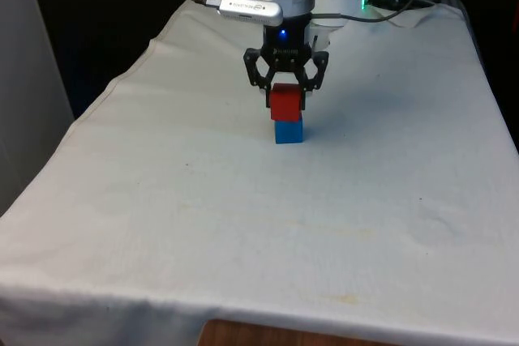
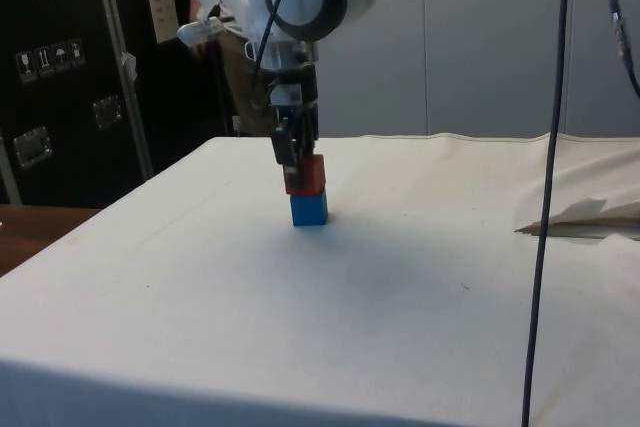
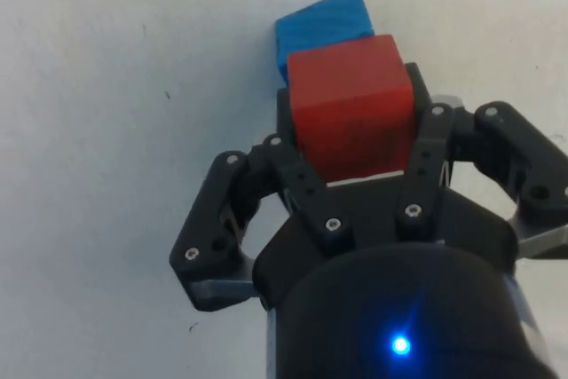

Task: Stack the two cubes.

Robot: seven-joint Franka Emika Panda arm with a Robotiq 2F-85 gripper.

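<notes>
Centrally, toward the far half of the cloth (image 1: 162,224), a blue cube (image 1: 289,132) rests flat on the white surface, with a red cube (image 1: 285,104) directly above it and its lower face at or on the blue cube's top. From the front view's left to its right: open cloth with faint creases, then the two cubes and the gripper (image 1: 286,103) over them, then more open cloth running to the table's edge, with dark cables (image 1: 405,2) lying at the far corner on the front view's right. The gripper points straight down and its black fingers (image 1: 268,100) are clamped against two opposite sides of the red cube; the red cube is grasped, not released. In the side view the red cube (image 2: 306,175) sits on the blue cube (image 2: 309,209) slightly offset, the red one overhanging a little toward the arm's side, and the gripper (image 2: 296,169) covers part of the red cube's face. In the wrist view the red cube (image 3: 351,104) lies between the fingers (image 3: 424,153), held square, and the blue cube (image 3: 324,24) shows beyond it, its far edge and one corner projecting past the red outline, so the two are not fully aligned. The gripper (image 3: 351,161) shows no gap between either finger and the red cube. Whether the red cube's full weight bears on the blue cube cannot be told. A dark cable (image 2: 550,187) hangs in the side view's foreground, well apart from the cubes
</notes>
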